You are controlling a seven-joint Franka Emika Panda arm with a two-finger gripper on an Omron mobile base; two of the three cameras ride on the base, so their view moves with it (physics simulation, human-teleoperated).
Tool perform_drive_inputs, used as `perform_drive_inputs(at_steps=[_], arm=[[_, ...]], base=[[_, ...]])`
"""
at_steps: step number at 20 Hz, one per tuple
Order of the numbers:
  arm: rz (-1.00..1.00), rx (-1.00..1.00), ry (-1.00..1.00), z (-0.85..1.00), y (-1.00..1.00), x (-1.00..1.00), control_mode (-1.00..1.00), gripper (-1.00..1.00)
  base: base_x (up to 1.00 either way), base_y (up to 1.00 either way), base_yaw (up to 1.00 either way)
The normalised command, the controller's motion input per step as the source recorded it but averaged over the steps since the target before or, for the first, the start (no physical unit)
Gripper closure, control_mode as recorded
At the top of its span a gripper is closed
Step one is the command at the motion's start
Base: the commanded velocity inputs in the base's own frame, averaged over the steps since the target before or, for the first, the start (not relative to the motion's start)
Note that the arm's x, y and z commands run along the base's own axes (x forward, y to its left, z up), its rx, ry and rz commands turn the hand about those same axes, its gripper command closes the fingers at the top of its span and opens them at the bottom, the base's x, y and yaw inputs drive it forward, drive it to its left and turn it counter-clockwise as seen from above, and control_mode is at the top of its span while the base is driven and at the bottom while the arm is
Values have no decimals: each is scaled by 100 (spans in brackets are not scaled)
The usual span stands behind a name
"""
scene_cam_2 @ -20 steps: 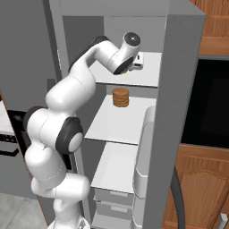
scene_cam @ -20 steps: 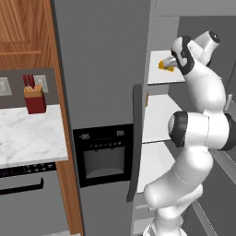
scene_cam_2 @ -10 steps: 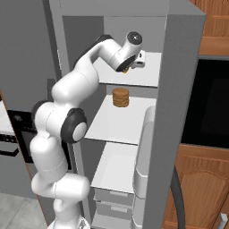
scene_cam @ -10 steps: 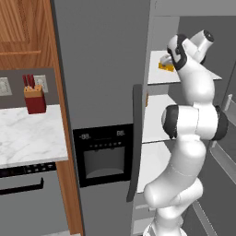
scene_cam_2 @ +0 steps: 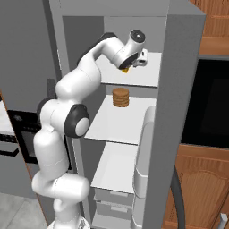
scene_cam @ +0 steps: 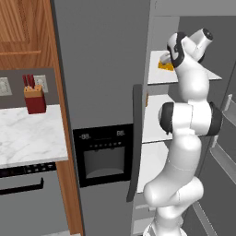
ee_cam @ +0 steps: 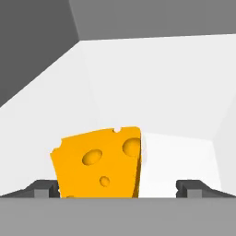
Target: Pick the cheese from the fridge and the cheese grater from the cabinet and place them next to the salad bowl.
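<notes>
While the gripper [ee_cam: 118, 188] stands spread wide with nothing clasped, the cheese [ee_cam: 97, 162] sits just ahead of it, between the fingertips [ee_cam: 44, 188] and closer to the left one; its lower edge is cut off. The wedge rests on the white top shelf [scene_cam_2: 143, 76] of the fridge [scene_cam: 103, 69], partly hidden behind the hand in both base views. Below the cheese, on the next shelf, sits a small brown round stack [scene_cam_2: 120, 97]. Pale digits on the fridge's black dispenser panel [scene_cam: 103, 154] are too blurred to read. Left of the fridge, a red knife block [scene_cam: 35, 98] stands on the marble counter [scene_cam: 27, 138].
</notes>
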Motion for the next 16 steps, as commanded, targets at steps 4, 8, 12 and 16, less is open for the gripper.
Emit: perform_drive_inputs(at_steps=[4,8,12,16], arm=[[0,0,0,-14,0,-5,-100,-100],[1,0,-5,-21,4,-4,-100,-100],[5,0,-9,-19,9,0,-100,-100],[9,0,-10,-13,20,8,-100,-100]], base=[[0,0,0],[0,0,0],[0,0,0],[0,0,0]])
